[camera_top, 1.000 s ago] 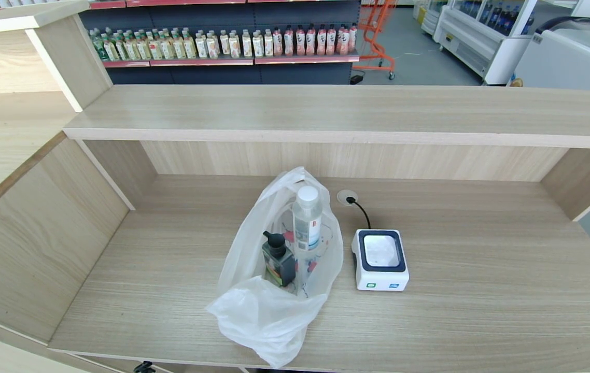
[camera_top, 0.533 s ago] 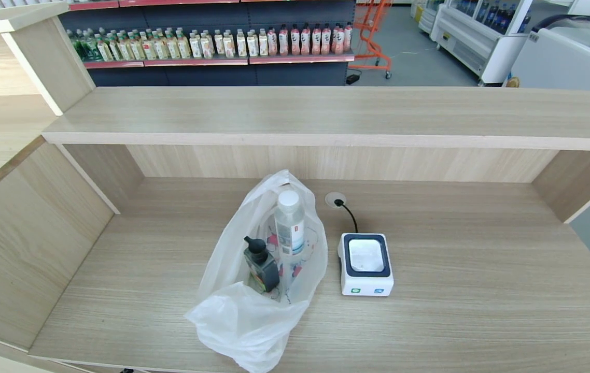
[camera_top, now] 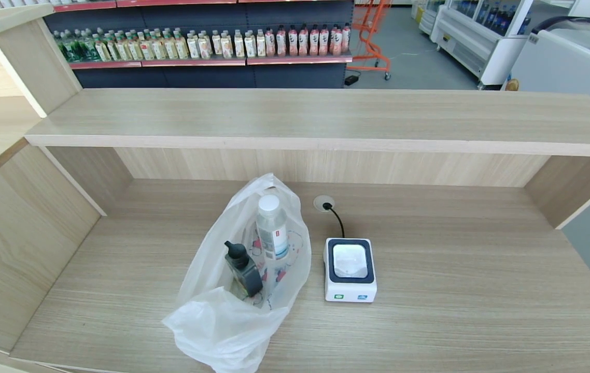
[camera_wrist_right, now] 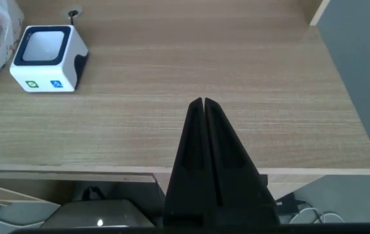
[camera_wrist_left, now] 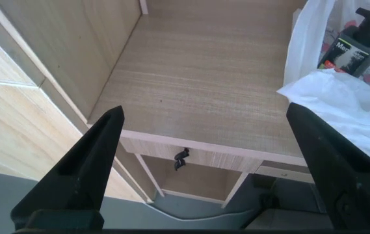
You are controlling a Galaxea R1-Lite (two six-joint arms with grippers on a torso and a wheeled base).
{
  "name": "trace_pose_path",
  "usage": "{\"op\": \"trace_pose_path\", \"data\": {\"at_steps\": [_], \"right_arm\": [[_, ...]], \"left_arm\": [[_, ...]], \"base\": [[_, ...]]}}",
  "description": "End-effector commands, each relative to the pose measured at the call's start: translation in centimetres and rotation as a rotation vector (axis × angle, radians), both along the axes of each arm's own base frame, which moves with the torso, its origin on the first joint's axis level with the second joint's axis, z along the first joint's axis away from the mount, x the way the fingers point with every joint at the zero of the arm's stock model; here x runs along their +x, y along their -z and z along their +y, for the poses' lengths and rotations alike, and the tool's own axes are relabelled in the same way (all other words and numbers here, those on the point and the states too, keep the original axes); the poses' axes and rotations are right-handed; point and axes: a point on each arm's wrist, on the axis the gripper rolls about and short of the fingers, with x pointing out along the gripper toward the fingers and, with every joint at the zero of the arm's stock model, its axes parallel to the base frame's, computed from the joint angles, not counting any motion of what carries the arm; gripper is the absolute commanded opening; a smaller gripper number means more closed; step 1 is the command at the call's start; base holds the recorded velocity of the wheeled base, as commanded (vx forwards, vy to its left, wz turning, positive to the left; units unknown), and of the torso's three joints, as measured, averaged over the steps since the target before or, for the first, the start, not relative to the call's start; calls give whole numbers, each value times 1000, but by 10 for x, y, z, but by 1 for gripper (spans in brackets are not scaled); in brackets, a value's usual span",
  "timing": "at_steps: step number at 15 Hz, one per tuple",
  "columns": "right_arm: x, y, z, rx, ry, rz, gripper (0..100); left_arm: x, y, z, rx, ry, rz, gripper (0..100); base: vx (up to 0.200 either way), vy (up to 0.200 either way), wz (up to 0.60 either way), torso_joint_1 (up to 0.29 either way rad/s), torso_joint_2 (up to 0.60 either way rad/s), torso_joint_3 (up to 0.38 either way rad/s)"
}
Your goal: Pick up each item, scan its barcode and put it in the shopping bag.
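Head view has slid sideways as a whole over the last second, so that's the camera swinging, not stuff moving: the bag [camera_top: 222,321], both bottles and the scanner [camera_top: 350,269] sit exactly the same relative to each other. Bag is near the front edge of the worktop [camera_top: 455,290], left of middle, with the clear bottle [camera_top: 272,228] and the pump bottle [camera_top: 243,267] standing inside it, scanner just beside it. Left gripper [camera_wrist_left: 205,114] hangs off the front edge by the left corner, spread wide with nothing in it. Right gripper [camera_wrist_right: 203,101] is off the front edge nearer the right corner, pinched together on nothing. Looks to me like the bagging's done and the robot's backing off.
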Motion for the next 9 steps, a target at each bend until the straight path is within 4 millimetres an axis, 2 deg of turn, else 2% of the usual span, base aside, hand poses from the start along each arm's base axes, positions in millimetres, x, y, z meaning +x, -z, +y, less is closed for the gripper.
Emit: {"op": "trace_pose_path", "data": {"at_steps": [1,9], "right_arm": [[0,0,0,0,0,3,0],[0,0,0,-2,0,3,0]], "left_arm": [[0,0,0,0,0,0,100],[0,0,0,0,-2,0,100]], "base": [[0,0,0,0,0,0],[0,0,0,0,0,0]]}}
